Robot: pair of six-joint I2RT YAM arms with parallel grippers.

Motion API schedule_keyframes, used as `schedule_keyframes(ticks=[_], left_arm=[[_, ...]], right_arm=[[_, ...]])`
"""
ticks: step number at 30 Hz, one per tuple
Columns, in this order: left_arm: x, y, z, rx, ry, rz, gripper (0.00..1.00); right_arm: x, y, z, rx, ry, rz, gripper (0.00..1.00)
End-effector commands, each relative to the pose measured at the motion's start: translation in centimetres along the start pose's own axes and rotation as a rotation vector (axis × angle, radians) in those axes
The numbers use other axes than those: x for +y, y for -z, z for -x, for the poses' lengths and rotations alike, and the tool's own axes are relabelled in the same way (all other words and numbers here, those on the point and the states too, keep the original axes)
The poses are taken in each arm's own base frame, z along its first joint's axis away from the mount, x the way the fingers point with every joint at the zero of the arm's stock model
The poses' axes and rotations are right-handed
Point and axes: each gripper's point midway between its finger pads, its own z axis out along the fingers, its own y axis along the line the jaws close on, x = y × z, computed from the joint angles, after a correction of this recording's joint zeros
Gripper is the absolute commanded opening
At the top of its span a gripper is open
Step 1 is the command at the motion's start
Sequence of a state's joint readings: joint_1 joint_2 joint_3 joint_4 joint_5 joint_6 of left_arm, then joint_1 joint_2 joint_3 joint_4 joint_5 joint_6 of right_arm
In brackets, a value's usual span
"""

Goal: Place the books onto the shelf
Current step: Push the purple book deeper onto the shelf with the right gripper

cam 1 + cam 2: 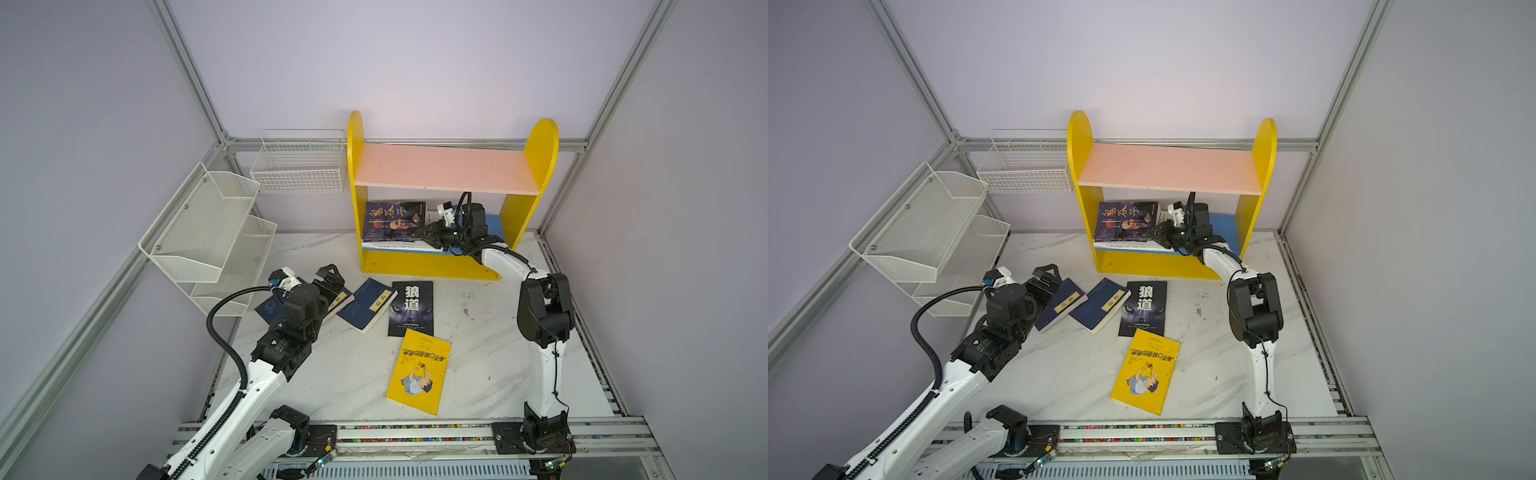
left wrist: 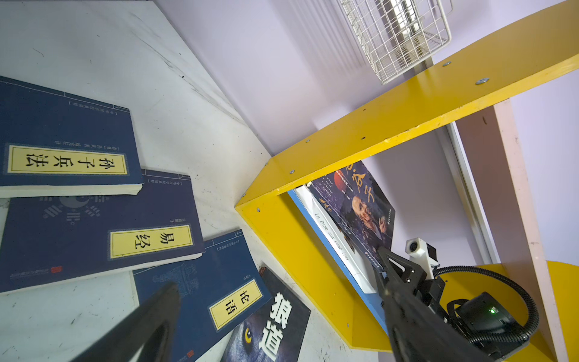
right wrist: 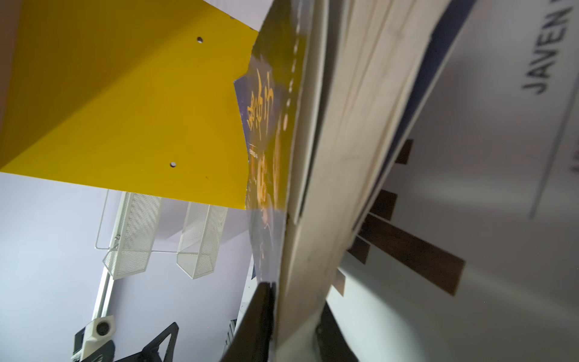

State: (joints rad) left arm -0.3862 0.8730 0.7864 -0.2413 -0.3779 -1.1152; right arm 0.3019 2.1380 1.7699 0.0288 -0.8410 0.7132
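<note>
Gleaming paperback (image 1: pixel 394 220), rounded wooden shelf (image 1: pixel 540 149)

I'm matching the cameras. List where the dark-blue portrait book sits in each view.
Top view: portrait book, left on the lower board of the yellow shelf.
Top view: same spot.
Left wrist: centre-right, inside the shelf.
Right wrist: centre, cover seen edge-on.
Shared landmark: the yellow shelf.

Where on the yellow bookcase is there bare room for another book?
The pink upper board is bare between both side panels. The blue lower board shows bare only at its right end; portrait book, white book and right gripper crowd its left.
</note>
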Motion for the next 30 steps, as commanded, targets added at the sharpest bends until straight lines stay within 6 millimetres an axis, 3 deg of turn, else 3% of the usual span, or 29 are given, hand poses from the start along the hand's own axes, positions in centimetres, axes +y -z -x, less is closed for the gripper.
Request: schedule_keyframes(ticks=[1, 6, 11, 30], left_arm=[[0.8, -0.2, -0.4, -0.001, 0.012, -0.005, 1.0], [0.9, -0.1, -0.5, 0.003, 0.016, -0.008, 1.0], [1.4, 0.0, -0.7, 0.005, 0.028, -0.006, 1.0], [1.8, 0.7, -0.7, 0.004, 0.044, -0.015, 1.0]], right_arm=[[-0.6, -0.9, -0.9, 0.014, 0.029, -0.054, 0.25], [-1.7, -1.0, -0.9, 0.019, 0.044, -0.129, 0.34], [-1.7, -0.7, 0.0, 0.002, 0.075, -0.174, 0.52], [-2.0, 0.4, 0.6, -0.022, 0.249, -0.475, 0.72]])
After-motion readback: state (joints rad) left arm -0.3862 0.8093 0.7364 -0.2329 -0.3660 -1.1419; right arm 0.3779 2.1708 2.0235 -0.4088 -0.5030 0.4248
